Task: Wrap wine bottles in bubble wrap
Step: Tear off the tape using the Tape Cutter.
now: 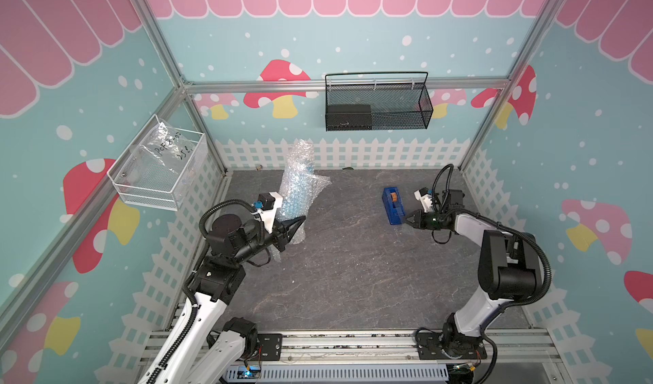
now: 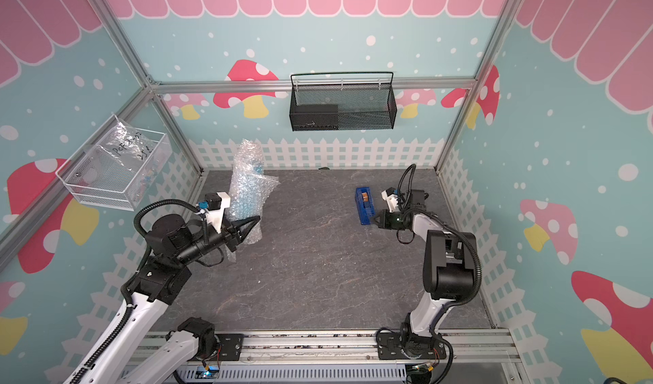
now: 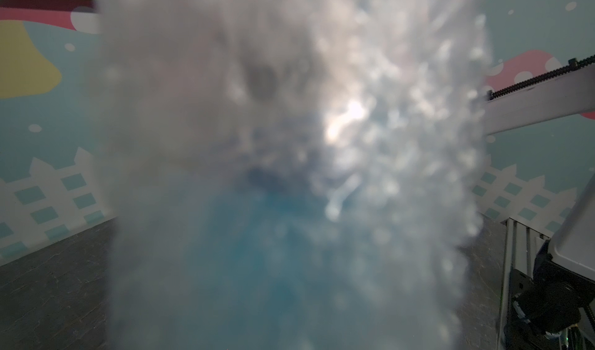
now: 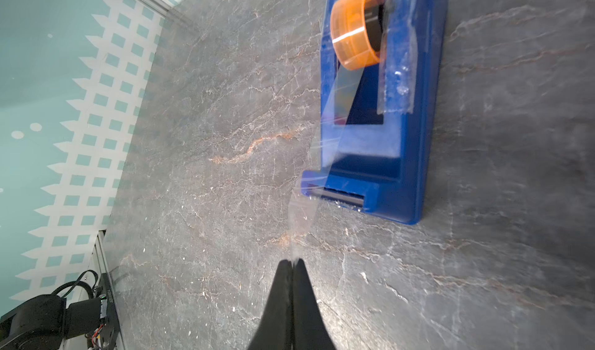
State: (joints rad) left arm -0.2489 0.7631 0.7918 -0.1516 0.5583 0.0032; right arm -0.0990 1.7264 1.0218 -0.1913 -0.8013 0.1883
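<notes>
Grey stone-look tabletop (image 1: 353,276). At left, the left gripper (image 1: 300,220) pinches bubble wrap (image 1: 300,159) rolled around the blue bottle (image 1: 292,203). At right, the right gripper (image 4: 292,263) pinches clear tape (image 4: 304,210) from the dispenser (image 4: 405,139).

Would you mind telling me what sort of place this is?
Likely a staged robot test cell: aluminium frame, printed mushroom wallpaper, left arm and right arm bolted to a rail.
</notes>
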